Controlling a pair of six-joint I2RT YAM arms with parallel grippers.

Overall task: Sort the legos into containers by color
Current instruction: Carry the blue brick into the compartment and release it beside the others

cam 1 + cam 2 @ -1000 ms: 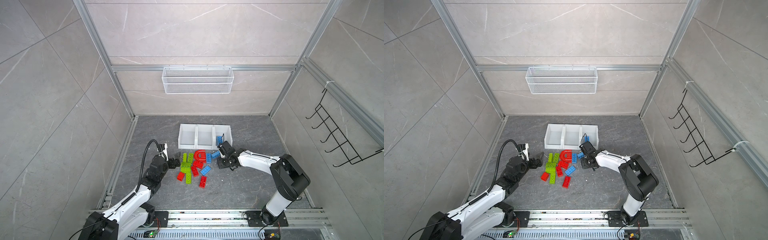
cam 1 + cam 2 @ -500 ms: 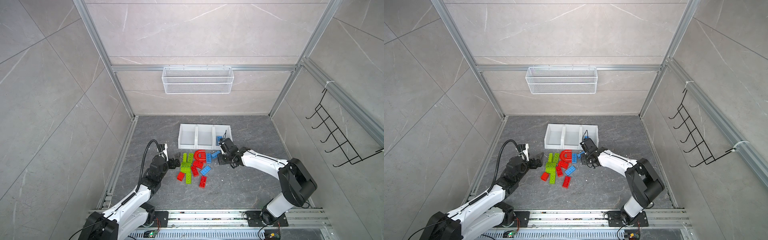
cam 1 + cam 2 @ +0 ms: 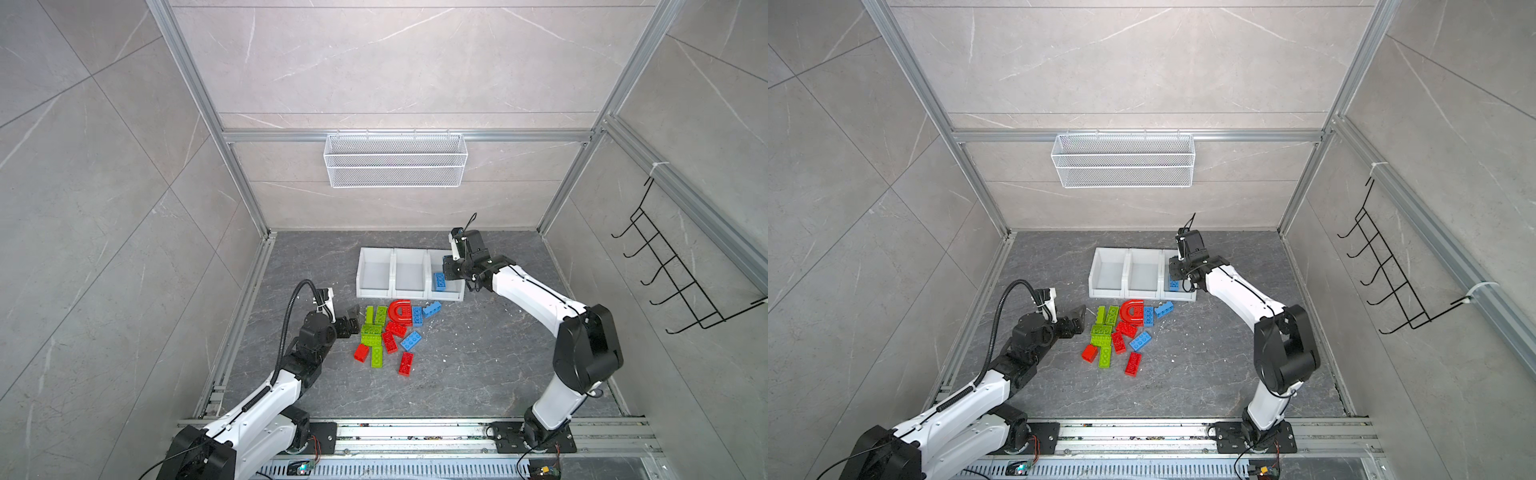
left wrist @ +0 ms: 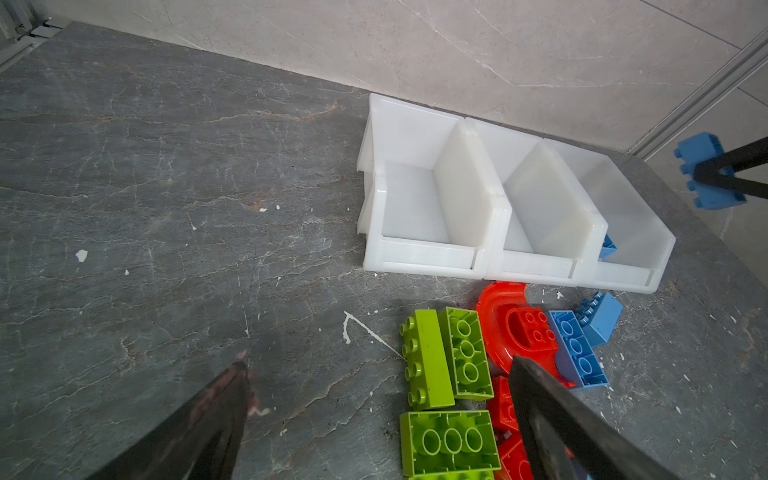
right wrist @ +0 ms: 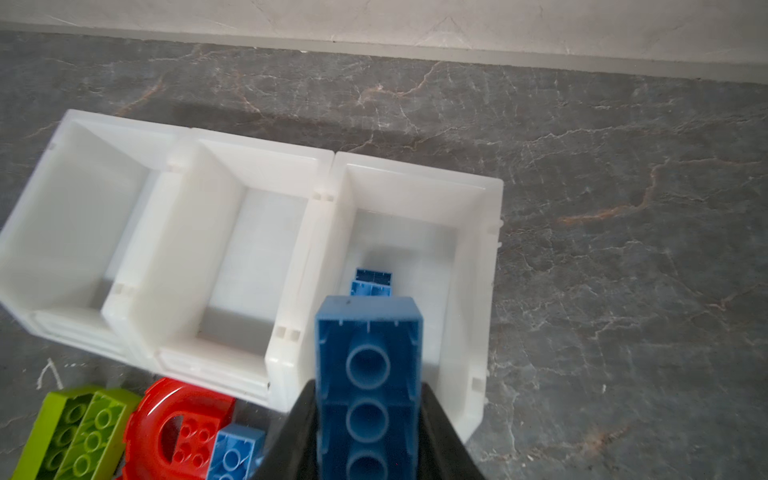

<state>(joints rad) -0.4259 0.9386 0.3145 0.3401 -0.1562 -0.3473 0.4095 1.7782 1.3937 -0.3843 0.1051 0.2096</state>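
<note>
A: What has the right gripper (image 5: 368, 415) got?

B: It is clamped on a blue brick (image 5: 368, 353), one finger on each long side, with the hollow underside turned to the wrist camera.

A: Where is that brick relative to the bins?

B: It is in the air over the right bin (image 5: 415, 172), toward that bin's left wall, and it touches no wall. A second blue brick (image 5: 372, 282) lies on that bin's floor, below the gripped one. The middle bin (image 5: 257, 151) and left bin (image 5: 124, 122) join the right bin in a row. Their low lips face the front edge of the tabletop (image 3: 478, 353).

A: And the left gripper (image 4: 378, 363)?

B: Its jaws are spread wide, grip nothing and hang low over the tabletop. In both top views it sits just left of the pile (image 3: 371, 329), between the pile and the left edge.

A: What lies nearest to it?

B: Two lime bricks (image 4: 426, 359) side by side. Past them is the red arch (image 3: 394, 306), with blue bricks against its right side. More red, lime and blue bricks spread toward the front edge. The pile sits mid-tabletop, just in front of the bins, and the arch is close to the middle bin's lip.

A: Is there room to move?

B: Bare tabletop runs from the pile to the right edge and to the front edge. A strip also lies between the bins and the back edge. The gap to the left edge is narrower, and the left arm occupies it.
</note>
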